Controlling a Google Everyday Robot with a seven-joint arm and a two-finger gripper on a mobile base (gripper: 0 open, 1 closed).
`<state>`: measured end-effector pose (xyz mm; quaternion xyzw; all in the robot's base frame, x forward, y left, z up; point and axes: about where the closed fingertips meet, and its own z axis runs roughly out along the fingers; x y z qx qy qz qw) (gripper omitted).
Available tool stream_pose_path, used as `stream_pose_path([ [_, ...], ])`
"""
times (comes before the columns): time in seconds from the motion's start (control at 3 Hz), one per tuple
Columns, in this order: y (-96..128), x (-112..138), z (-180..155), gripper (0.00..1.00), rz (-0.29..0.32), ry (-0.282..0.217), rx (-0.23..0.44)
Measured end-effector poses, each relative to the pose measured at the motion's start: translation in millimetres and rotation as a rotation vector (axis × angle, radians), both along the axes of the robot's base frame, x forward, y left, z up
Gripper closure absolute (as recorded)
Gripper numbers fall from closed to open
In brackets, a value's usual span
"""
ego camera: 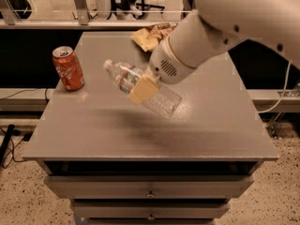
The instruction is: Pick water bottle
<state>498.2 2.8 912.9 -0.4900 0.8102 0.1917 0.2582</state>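
Observation:
The water bottle [136, 86] is a clear ribbed plastic bottle with a white cap and a red, white and green label band. It hangs tilted in the air above the grey table [140, 130], cap toward the upper left. My gripper [144, 89] is shut on the water bottle around its middle; one yellowish finger pad [143, 90] shows in front of it. The white arm reaches in from the upper right.
A red soda can [68, 68] stands upright at the table's left edge. A crumpled tan bag [152, 34] lies at the back of the table. Drawers [150, 186] sit below the front edge. A railing runs behind.

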Motion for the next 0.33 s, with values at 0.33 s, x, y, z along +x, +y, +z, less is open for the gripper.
stream_pose_path([
  [0.33, 6.7, 5.2, 26.5, 1.0, 0.033, -0.055, 0.04],
])
